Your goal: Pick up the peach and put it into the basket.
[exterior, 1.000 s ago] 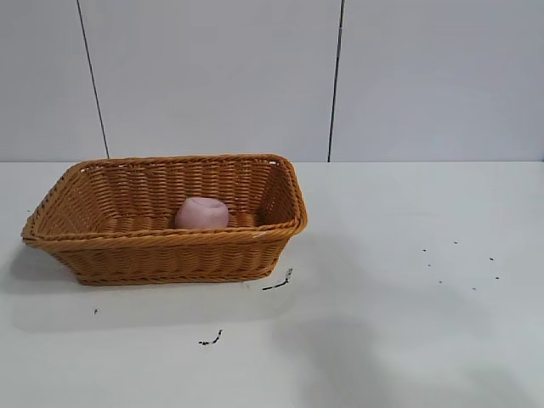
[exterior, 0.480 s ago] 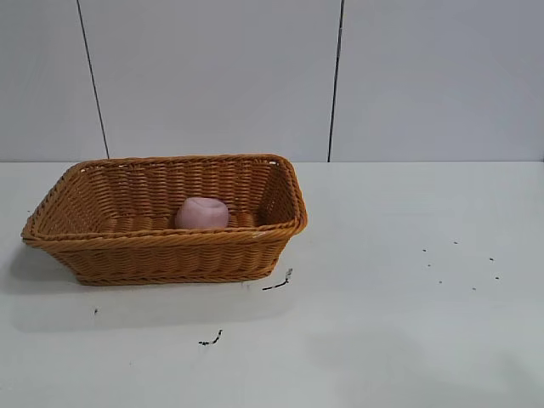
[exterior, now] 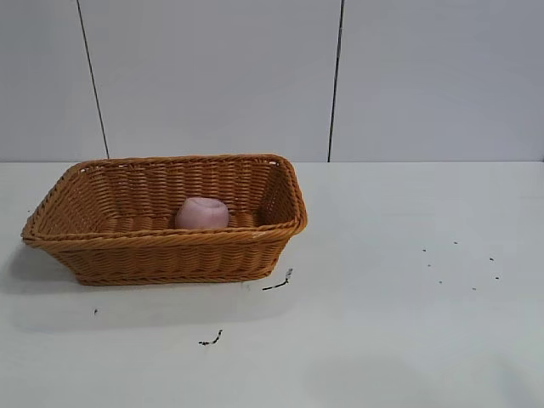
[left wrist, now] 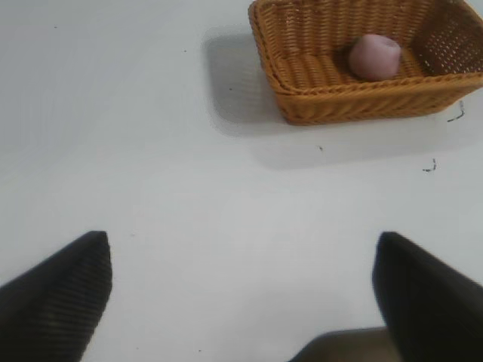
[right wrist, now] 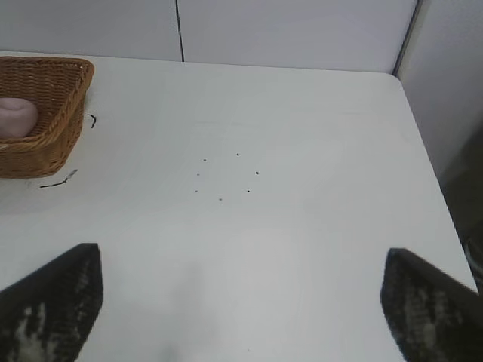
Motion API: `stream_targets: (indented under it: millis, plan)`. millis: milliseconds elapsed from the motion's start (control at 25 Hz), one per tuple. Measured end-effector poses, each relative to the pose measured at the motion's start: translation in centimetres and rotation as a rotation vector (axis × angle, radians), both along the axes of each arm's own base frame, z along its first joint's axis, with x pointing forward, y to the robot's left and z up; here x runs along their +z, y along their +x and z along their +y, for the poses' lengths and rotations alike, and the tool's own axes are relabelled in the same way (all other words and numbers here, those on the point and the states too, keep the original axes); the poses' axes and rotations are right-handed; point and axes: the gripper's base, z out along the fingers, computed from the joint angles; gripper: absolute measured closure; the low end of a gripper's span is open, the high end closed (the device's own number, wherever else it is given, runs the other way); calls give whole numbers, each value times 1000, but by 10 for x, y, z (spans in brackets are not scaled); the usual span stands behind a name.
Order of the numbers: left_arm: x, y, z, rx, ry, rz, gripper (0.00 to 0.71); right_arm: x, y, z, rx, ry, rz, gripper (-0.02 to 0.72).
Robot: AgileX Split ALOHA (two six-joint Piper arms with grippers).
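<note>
The pale pink peach lies inside the orange-brown wicker basket at the table's left; both also show in the left wrist view, peach in basket, and partly in the right wrist view, peach in basket. Neither arm appears in the exterior view. My left gripper is open above bare table, far from the basket, nothing between its fingers. My right gripper is open too, over the table's right part, holding nothing.
The white table carries small dark specks at the right and dark scraps near the basket's front corner. A grey panelled wall stands behind. The table's right edge shows in the right wrist view.
The faint shadow on the table in front has drawn away and faded. The peach and the basket have not moved.
</note>
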Motion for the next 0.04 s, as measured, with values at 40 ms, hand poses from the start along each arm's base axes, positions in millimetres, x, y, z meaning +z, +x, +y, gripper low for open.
stream_targets:
  millis: [40]
  plan:
    - [0, 0, 0, 0, 0, 0, 18, 0, 0, 0, 0, 0, 0, 14]
